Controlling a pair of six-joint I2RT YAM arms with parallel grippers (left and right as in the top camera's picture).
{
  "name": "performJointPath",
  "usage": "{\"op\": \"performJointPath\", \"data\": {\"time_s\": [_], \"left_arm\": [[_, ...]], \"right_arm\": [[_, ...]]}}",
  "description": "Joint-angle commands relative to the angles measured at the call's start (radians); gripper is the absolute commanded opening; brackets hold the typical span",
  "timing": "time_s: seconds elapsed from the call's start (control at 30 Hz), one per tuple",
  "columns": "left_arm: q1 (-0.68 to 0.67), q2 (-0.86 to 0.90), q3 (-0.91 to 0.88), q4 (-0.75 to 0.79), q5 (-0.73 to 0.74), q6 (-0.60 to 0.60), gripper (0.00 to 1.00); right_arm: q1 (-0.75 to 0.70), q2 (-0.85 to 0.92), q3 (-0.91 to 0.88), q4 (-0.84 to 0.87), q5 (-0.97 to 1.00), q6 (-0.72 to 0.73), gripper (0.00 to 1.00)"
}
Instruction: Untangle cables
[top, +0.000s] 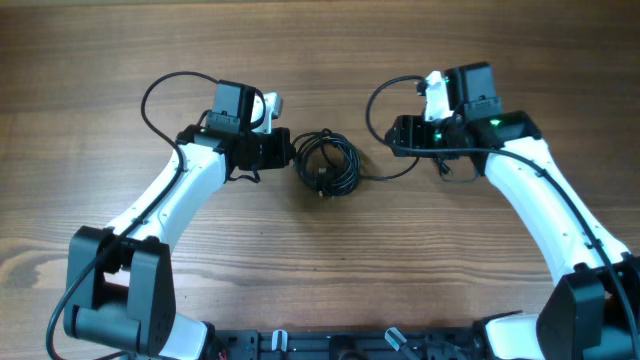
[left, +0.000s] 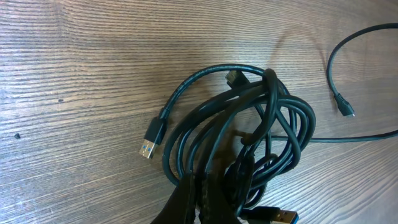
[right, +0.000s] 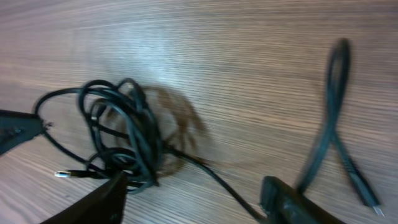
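The cables lie as one knotted black bundle on the wooden table between the arms. In the left wrist view the bundle fills the middle, with one USB plug sticking out to the left and another at the bottom. My left gripper is shut on the bundle's near strands, its fingers pressed together. My right gripper stands open to the right of the bundle. In the right wrist view my right gripper has a single loose strand trailing from the bundle across the gap between its jaws, ungripped.
A loose cable loop with a small plug end lies to the right of the right gripper. In the overhead view that thin strand curves up beside the right wrist. Thick arm cables arc behind the left arm.
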Motion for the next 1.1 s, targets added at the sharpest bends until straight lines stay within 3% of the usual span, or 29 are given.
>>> {"op": "performJointPath", "data": {"time_s": [0.0, 0.07, 0.17, 0.37, 0.5, 0.63, 0.7, 0.77, 0.8, 0.93, 1.07], "left_arm": [[-0.004, 0.007, -0.007, -0.004, 0.025, 0.031, 0.04], [-0.004, 0.007, -0.007, -0.004, 0.073, 0.038, 0.04], [-0.004, 0.007, -0.007, -0.005, 0.188, 0.111, 0.04], [-0.004, 0.007, -0.007, -0.006, 0.203, 0.110, 0.04], [-0.004, 0.007, -0.007, -0.008, 0.203, 0.110, 0.04], [-0.004, 0.007, -0.007, -0.008, 0.203, 0.110, 0.04], [-0.004, 0.007, -0.007, -0.008, 0.203, 0.110, 0.04], [-0.004, 0.007, -0.007, -0.008, 0.203, 0.110, 0.04], [-0.004, 0.007, -0.007, -0.008, 0.201, 0.110, 0.04], [-0.004, 0.007, -0.007, -0.008, 0.102, 0.098, 0.04], [-0.004, 0.007, -0.007, -0.024, -0.118, -0.055, 0.04]], "right_arm": [[0.067, -0.014, 0.018, 0.066, -0.195, -0.014, 0.62], [0.111, -0.014, 0.017, 0.089, -0.208, 0.026, 0.56], [0.187, 0.004, 0.011, 0.110, -0.147, 0.072, 0.55], [0.285, 0.120, 0.011, 0.134, 0.003, 0.220, 0.54], [0.307, 0.208, 0.011, 0.247, 0.003, 0.220, 0.54], [0.306, 0.267, 0.011, 0.321, 0.101, 0.269, 0.41], [0.306, 0.272, 0.011, 0.333, 0.107, 0.269, 0.28], [0.306, 0.272, 0.012, 0.333, 0.103, 0.269, 0.04], [0.306, 0.266, 0.013, 0.333, 0.098, 0.269, 0.04], [0.272, 0.139, 0.015, 0.371, -0.130, 0.269, 0.04], [0.153, -0.065, 0.015, 0.370, -0.443, 0.269, 0.04]]}}
